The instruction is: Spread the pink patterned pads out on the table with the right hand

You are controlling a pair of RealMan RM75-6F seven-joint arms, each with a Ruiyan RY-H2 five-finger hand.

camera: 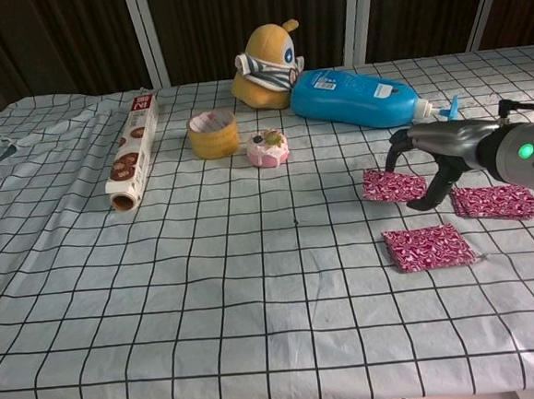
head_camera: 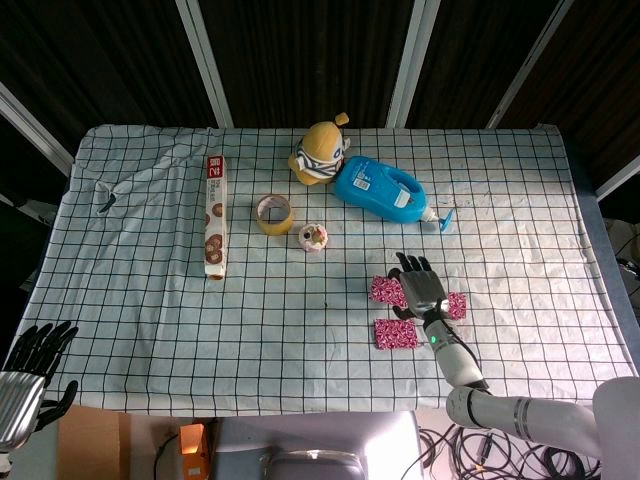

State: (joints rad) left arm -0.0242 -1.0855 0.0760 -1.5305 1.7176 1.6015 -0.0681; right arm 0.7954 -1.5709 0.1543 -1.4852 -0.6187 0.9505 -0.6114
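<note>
Three pink patterned pads lie apart on the checked cloth. The near pad [camera: 428, 247] and the right pad [camera: 496, 202] lie flat and untouched. My right hand [camera: 448, 144] hangs over the third pad [camera: 394, 185], a finger at its far edge and the thumb at its right corner, pinching it low on the cloth. The head view shows that pad [head_camera: 385, 290] just left of the right hand [head_camera: 422, 288], with the other pads [head_camera: 396, 333] [head_camera: 456, 305] below and to the right. My left hand [head_camera: 30, 365] hangs off the table's near left corner, fingers apart and holding nothing.
A blue pump bottle [camera: 356, 97] lies just beyond the right hand, with a yellow plush toy [camera: 268, 65] behind it. A tape roll [camera: 213, 133], a small pink cake toy [camera: 268, 149] and a long biscuit box [camera: 134, 153] sit to the left.
</note>
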